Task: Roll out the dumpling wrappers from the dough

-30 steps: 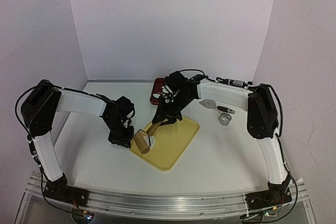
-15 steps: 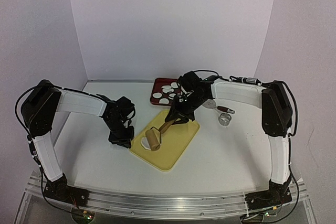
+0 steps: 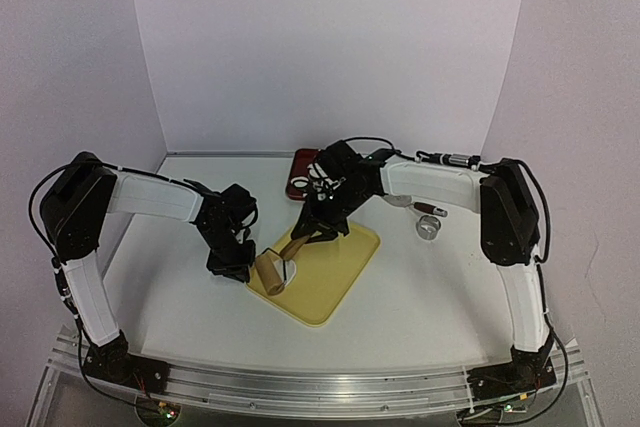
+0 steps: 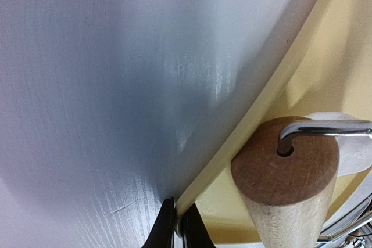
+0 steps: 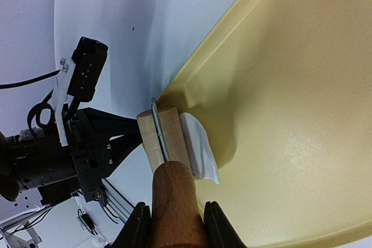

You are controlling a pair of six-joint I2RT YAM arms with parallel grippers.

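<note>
A yellow board (image 3: 330,272) lies mid-table. The white dough (image 3: 289,269) is a small flattened patch near its left corner. A wooden rolling pin (image 3: 270,270) sits on the dough's left part. My right gripper (image 3: 318,225) is shut on the pin's brown handle (image 5: 173,201); the roller (image 5: 163,135) and dough (image 5: 200,146) lie just beyond it. My left gripper (image 3: 236,269) is shut on the board's left edge (image 4: 244,126), with the roller's end (image 4: 285,164) and dough (image 4: 351,158) close by. The dumpling wrappers are mostly hidden behind my right arm.
A red plate (image 3: 297,169) stands behind the board, mostly covered by my right arm. A small metal ring cutter (image 3: 428,227) and a brown-handled tool (image 3: 412,203) lie to the right of the board. White walls close in the back and sides.
The right arm pulled the pin back toward the board's middle, then pushed it left again over the dough. The wrappers on the red plate showed half a second ago and are now mostly covered.
</note>
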